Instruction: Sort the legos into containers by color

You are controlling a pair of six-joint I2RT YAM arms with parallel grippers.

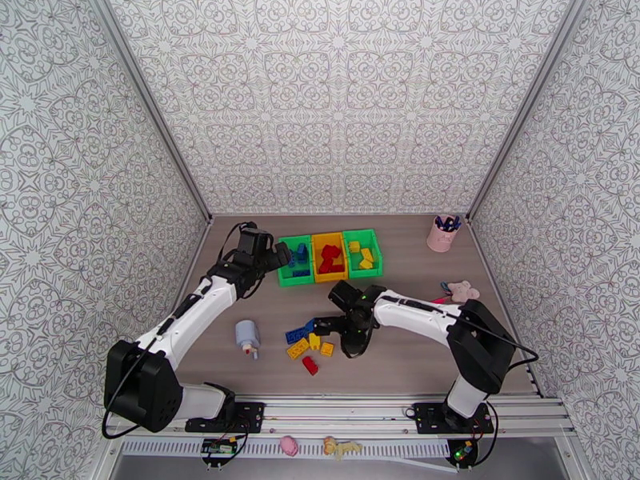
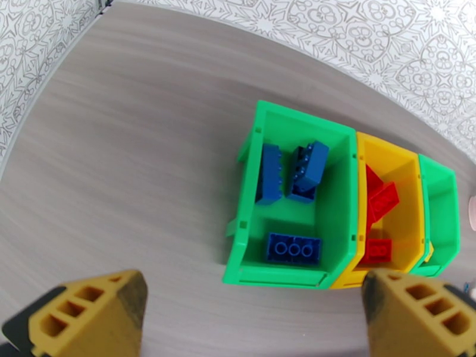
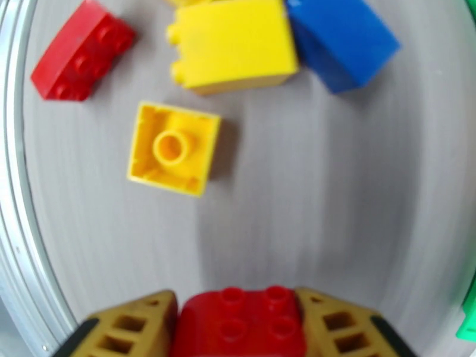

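Three joined containers stand at the back: a green bin (image 1: 294, 238) with blue legos (image 2: 293, 249), a yellow bin (image 1: 326, 236) with red legos (image 2: 381, 200), and a green bin (image 1: 378, 262) with yellow legos (image 1: 362, 254). My left gripper (image 1: 282, 254) hovers open just left of them, its fingers (image 2: 89, 316) wide apart. My right gripper (image 1: 350, 346) is shut on a red lego (image 3: 238, 325). Loose legos lie beside it: two blue ones (image 1: 300, 330), yellow ones (image 1: 298, 348) and a red one (image 1: 310, 366). The right wrist view shows a yellow lego (image 3: 172, 149) lying upside down.
A white-blue bottle (image 1: 247, 336) lies left of the loose legos. A pink pen cup (image 1: 442, 232) stands at the back right, and a pink toy figure (image 1: 460, 292) lies by the right arm. Patterned walls enclose the table on three sides.
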